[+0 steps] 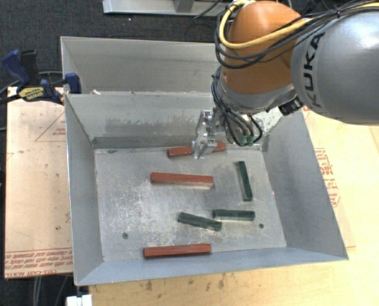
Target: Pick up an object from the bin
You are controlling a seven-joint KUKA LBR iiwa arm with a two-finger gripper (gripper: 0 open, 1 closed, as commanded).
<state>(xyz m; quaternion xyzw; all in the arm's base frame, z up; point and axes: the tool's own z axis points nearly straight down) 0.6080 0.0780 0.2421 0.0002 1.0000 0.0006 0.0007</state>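
My gripper (201,150) hangs at the back of the bin floor, its metal fingers coming down onto a short red-brown bar (179,152) that lies along the foot of the back wall. The fingertips sit at the middle of that bar, whose right end (219,147) shows on the other side of them. A longer red-brown bar (181,179) lies just in front, toward the bin's middle.
A dark green bar (243,180) lies lengthwise at the right. Two more green bars (200,221) (233,215) lie nearer the front. A long red-brown bar (177,251) rests along the front wall. The arm with its orange cover hangs over the back right corner.
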